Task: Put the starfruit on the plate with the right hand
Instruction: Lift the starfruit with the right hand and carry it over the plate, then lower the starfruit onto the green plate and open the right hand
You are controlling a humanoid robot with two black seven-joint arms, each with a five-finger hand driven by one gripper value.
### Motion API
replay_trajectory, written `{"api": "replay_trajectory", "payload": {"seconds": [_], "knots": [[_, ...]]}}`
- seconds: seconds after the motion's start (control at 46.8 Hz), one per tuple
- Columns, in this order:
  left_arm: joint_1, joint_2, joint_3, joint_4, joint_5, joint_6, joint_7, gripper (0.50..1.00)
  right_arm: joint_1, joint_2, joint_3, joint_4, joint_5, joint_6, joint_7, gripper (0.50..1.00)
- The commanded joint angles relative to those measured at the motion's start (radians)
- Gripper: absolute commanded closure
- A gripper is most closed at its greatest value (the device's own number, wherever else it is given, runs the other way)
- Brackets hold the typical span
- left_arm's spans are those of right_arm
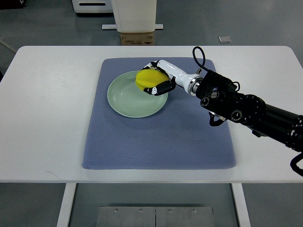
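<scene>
A white table [47, 118] is seen from above, and a blue-grey mat [161, 137] is spread across its middle. A pale green plate [130, 101] is set on the far left part of the mat. The right hand [158, 78] is extended from the picture's right edge on a black arm [255, 113] (a looped cable is visible near the wrist). Its fingers are curled around the yellow starfruit [149, 78], which is gripped over the plate's far right rim. Whether the fruit touches the plate cannot be told. A cardboard box [136, 38] is seen on the floor beyond the table.
</scene>
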Motion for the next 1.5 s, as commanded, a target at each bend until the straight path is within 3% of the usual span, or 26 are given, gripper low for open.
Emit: {"api": "replay_trajectory", "payload": {"seconds": [0.0, 0.663, 0.706, 0.856, 1.048, 1.176, 1.476], "knots": [[0.0, 0.0, 0.0, 0.0, 0.0, 0.0, 0.0, 0.5, -0.007, 0.0, -0.001, 0.0, 0.0, 0.0, -0.006, 1.0], [-0.001, 0.0, 0.0, 0.0, 0.0, 0.0, 0.0, 0.5, -0.047, 0.0, -0.001, 0.017, -0.001, 0.0, -0.007, 1.0], [-0.001, 0.0, 0.0, 0.0, 0.0, 0.0, 0.0, 0.5, -0.047, 0.0, -0.001, 0.024, -0.001, 0.0, -0.007, 0.928], [0.0, 0.0, 0.0, 0.0, 0.0, 0.0, 0.0, 0.5, -0.047, 0.0, -0.001, 0.027, -0.003, 0.0, -0.006, 0.804], [0.0, 0.0, 0.0, 0.0, 0.0, 0.0, 0.0, 0.5, -0.047, 0.0, -0.002, 0.027, -0.003, 0.0, -0.006, 0.572], [-0.001, 0.0, 0.0, 0.0, 0.0, 0.0, 0.0, 0.5, -0.047, 0.0, -0.002, 0.027, -0.003, 0.0, -0.006, 0.523], [0.0, 0.0, 0.0, 0.0, 0.0, 0.0, 0.0, 0.5, -0.039, 0.0, -0.002, 0.027, -0.003, 0.0, -0.003, 0.513]]}}
